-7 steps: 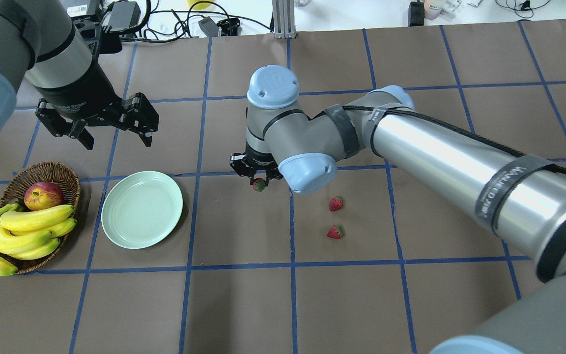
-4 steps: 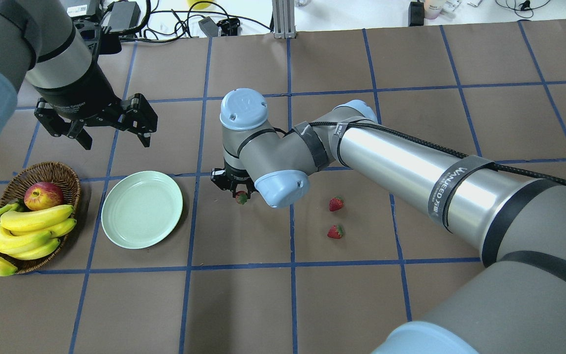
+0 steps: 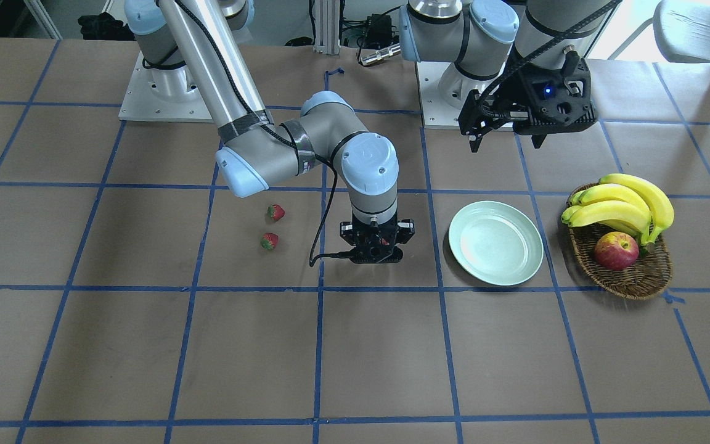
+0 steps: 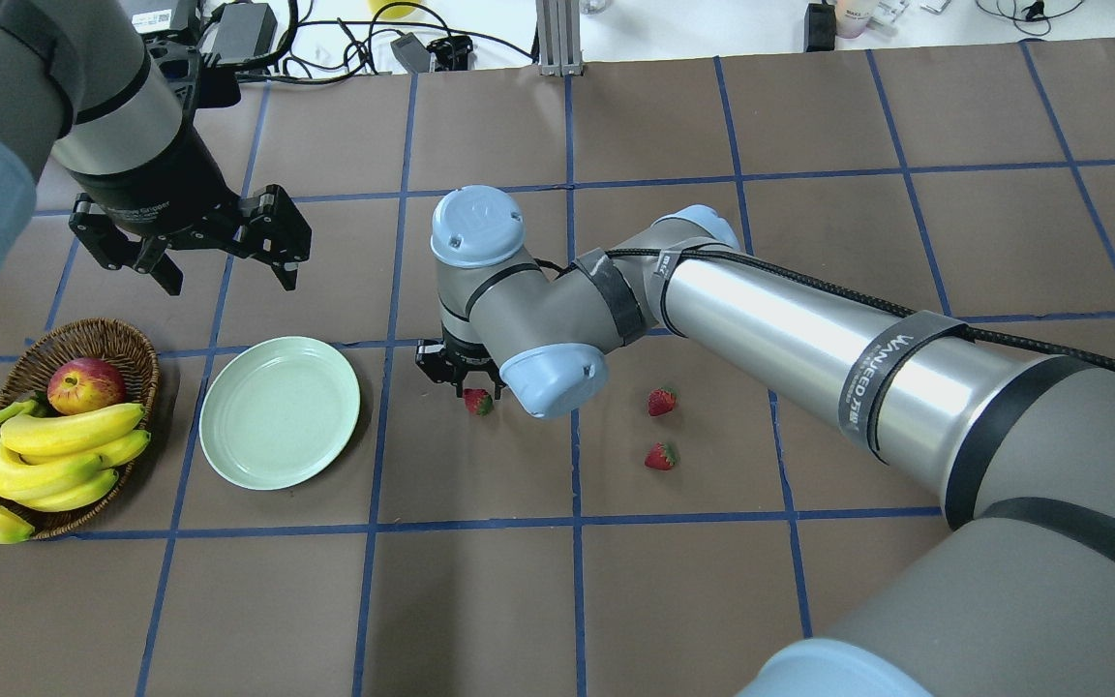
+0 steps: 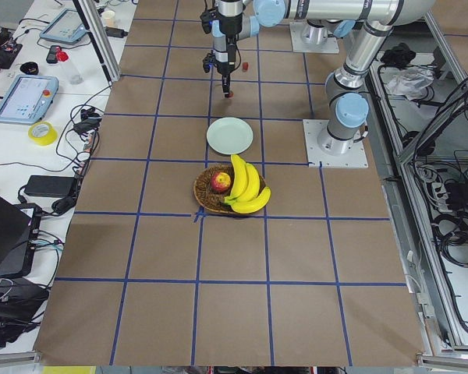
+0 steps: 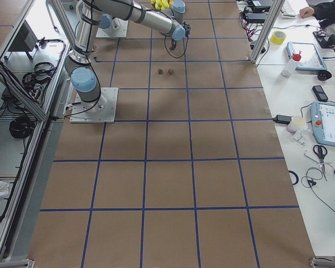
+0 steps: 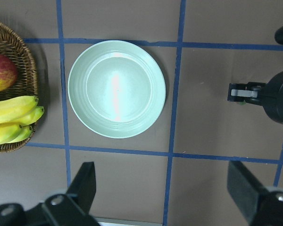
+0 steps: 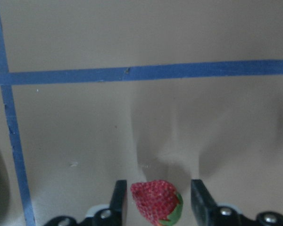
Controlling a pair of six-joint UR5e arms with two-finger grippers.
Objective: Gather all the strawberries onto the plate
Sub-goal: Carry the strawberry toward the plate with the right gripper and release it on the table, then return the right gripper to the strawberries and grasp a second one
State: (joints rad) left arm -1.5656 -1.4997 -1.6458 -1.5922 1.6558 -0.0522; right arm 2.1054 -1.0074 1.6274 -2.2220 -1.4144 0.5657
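My right gripper [image 4: 466, 383] hangs low over the table, right of the pale green plate [image 4: 279, 411], which is empty. One strawberry [image 4: 478, 401] sits between its fingers. In the right wrist view the strawberry [image 8: 153, 200] has a thin gap to each finger [image 8: 119, 197], so the jaws stand slightly open around it. Two more strawberries [image 4: 661, 401] [image 4: 659, 456] lie on the table to the right. My left gripper [image 4: 231, 281] is open and empty, held high behind the plate [image 7: 116, 88].
A wicker basket [image 4: 93, 334] with an apple [image 4: 85, 384] and bananas [image 4: 54, 450] stands left of the plate. My right arm's long forearm [image 4: 809, 339] stretches over the table's right half. Cables and gear lie along the far edge.
My right gripper carried the strawberry leftward towards the plate, then stopped short of it. The strawberry now sits lower below the fingers. The left arm has not moved.
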